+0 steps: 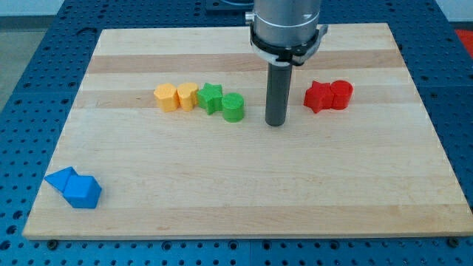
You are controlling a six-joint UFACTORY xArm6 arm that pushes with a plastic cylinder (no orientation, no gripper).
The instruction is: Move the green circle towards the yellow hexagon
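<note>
At the view's bottom left corner of the wooden surface (pixel 244 192), two blue blocks (pixel 74 188) sit touching, shapes hard to call, well apart from everything else. Moving right, upper middle: a row of four touching blocks, the yellow hexagon (pixel 167 97), then a yellow heart-like block (pixel 188 95), then a green star (pixel 210 97), then the green circle (pixel 233 107) at the row's right end, slightly toward the view's bottom. Just right of it, apart by a small gap, my tip (pixel 276 123) rests on the surface; no tool with jaws here, just a bare rod, nothing held, nothing touched. Further right, two red blocks (pixel 329 96) touching, shapes unclear. Handling guess: green circle looks like small rigid plastic, light, should slide easily on smooth wood, not fragile. Round side means it can roll off the tip or veer if contact is off-centre, so push on its right face, through the middle, aimed leftward. Risk: star and heart lie between it and the hexagon, so a straight shove likely drives the whole row; going along the row's bottom side may be cleaner.
</note>
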